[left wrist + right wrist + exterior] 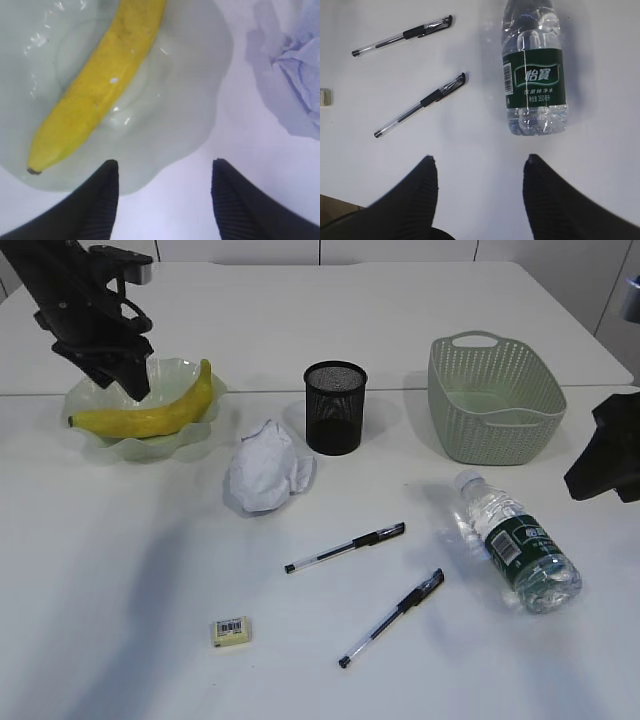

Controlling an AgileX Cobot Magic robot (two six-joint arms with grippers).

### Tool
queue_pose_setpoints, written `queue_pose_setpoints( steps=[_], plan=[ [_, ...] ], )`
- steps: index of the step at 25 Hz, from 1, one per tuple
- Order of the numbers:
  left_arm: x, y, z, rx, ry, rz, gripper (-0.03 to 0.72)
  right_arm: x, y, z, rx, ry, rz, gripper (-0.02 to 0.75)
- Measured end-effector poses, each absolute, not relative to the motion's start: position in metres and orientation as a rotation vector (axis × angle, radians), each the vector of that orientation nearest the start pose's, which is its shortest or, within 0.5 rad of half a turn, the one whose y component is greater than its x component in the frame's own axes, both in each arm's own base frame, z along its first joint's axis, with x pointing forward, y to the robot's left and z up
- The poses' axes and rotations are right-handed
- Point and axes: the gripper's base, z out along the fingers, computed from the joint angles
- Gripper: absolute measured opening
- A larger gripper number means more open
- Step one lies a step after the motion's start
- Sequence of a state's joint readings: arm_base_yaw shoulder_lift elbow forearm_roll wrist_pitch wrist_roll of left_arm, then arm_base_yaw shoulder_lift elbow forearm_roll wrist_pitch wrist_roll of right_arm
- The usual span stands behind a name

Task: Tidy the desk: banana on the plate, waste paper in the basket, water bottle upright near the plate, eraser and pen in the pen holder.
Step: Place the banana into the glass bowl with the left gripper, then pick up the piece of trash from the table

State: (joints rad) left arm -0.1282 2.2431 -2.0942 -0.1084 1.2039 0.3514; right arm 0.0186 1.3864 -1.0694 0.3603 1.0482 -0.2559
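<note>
The banana (150, 415) (100, 85) lies in the pale green plate (130, 450) (190, 75) at the far left. My left gripper (135, 390) (162, 162) hovers open over the plate's edge, holding nothing. Crumpled waste paper (265, 468) (300, 65) sits right of the plate. The water bottle (515, 545) (534, 75) lies on its side at the right. My right gripper (580, 485) (481, 157) hangs open and empty, apart from it. Two pens (345, 547) (392, 617) and the eraser (231, 630) lie on the desk (120, 570). The pen holder (335, 407) stands at the centre back.
The sage green basket (495, 400) stands upright at the back right, nothing showing inside. In the right wrist view both pens (402, 36) (420, 105) lie left of the bottle, with the eraser (324, 96) at the frame's left edge.
</note>
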Motion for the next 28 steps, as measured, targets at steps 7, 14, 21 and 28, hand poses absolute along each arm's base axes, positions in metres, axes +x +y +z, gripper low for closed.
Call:
queue_pose_setpoints(
  steps=[7,14,21,28],
  plan=[
    [0.477,-0.07,0.243,0.364,2.828,-0.131,0.423,0.261,0.033,0.289,-0.198,2.79,0.429,0.408],
    [0.471,-0.068,0.264,0.203,2.809,-0.148,0.423,0.257,0.033,0.289,-0.211,2.826,0.444,0.408],
    [0.447,-0.063,0.284,0.2,2.813,-0.11,0.423,0.253,0.034,0.288,-0.226,2.866,0.461,0.407],
    [0.414,-0.052,0.276,0.228,2.901,0.013,0.423,0.253,0.034,0.288,-0.227,2.869,0.462,0.408]
  ],
)
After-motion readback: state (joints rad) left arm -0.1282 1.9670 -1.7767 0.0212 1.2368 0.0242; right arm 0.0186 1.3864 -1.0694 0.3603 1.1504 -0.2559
